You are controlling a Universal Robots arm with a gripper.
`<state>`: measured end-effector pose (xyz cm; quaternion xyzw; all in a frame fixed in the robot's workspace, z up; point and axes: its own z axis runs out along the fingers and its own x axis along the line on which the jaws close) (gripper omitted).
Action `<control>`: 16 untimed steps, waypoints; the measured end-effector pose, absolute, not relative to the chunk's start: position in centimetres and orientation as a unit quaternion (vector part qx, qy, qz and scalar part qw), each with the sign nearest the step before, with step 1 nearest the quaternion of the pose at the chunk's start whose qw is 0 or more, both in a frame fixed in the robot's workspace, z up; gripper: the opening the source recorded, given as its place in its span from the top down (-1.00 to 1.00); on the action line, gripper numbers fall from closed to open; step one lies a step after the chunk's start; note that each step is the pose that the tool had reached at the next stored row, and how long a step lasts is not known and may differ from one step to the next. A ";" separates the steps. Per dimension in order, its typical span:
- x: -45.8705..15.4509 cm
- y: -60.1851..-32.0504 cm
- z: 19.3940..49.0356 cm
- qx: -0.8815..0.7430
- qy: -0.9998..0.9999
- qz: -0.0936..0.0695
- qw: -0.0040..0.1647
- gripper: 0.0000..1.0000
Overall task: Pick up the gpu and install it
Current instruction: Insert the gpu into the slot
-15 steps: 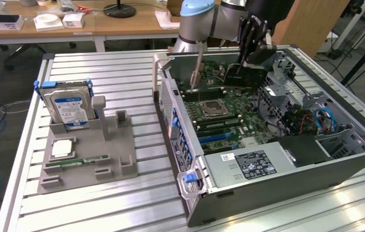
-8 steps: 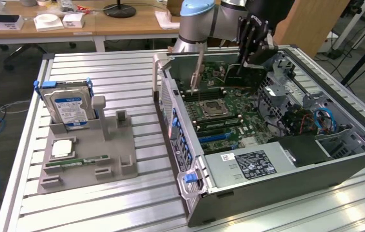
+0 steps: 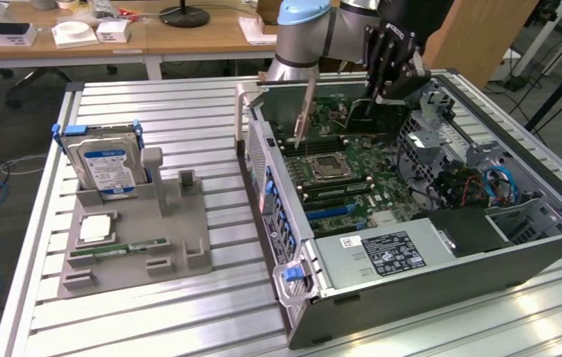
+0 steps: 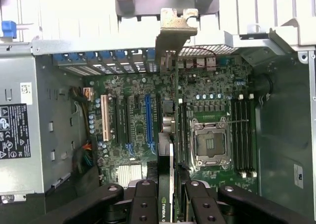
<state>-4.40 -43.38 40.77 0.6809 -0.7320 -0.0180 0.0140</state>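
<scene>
Black fingers (image 4: 144,204) are seen pinching the gpu (image 4: 171,177) edge-on. The card is held over the motherboard (image 4: 123,115) inside the open case (image 3: 519,245), with its silvery bracket (image 4: 174,28) near the rear wall. Also listed: a hard drive (image 3: 108,160), stood upright in a grey tray (image 3: 132,253) on the worktop (image 3: 192,320).

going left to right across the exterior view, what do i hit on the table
hard drive standing in the grey holder → case side wall → gpu hanging over the motherboard → blue cables
</scene>
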 end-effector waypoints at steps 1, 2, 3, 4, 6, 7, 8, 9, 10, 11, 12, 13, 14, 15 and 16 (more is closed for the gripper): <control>-4.4 -43.4 40.8 0.684 -0.730 -0.018 0.014 0.47; -4.4 -43.4 40.8 0.686 -0.727 -0.018 0.014 0.47; -4.4 -43.4 40.8 0.689 -0.724 -0.018 0.014 0.47; -4.4 -43.4 40.8 0.692 -0.722 -0.018 0.014 0.47; -4.4 -43.4 40.8 0.697 -0.717 -0.018 0.014 0.47; -4.4 -43.4 40.8 0.699 -0.715 -0.018 0.014 0.47; -4.4 -43.4 40.8 0.700 -0.714 -0.018 0.014 0.47; -4.4 -43.4 40.8 0.700 -0.713 -0.018 0.015 0.47; -4.4 -43.4 40.8 0.700 -0.713 -0.018 0.014 0.47; -4.4 -43.4 40.8 0.701 -0.713 -0.018 0.014 0.47; -4.4 -43.4 40.8 0.702 -0.712 -0.018 0.015 0.47; -4.4 -43.4 40.8 0.702 -0.712 -0.018 0.014 0.47; -4.4 -43.4 40.7 0.702 -0.712 -0.017 0.014 0.47; -4.4 -43.4 40.7 0.702 -0.712 -0.017 0.014 0.47; -4.4 -43.4 40.7 0.702 -0.712 -0.017 0.014 0.47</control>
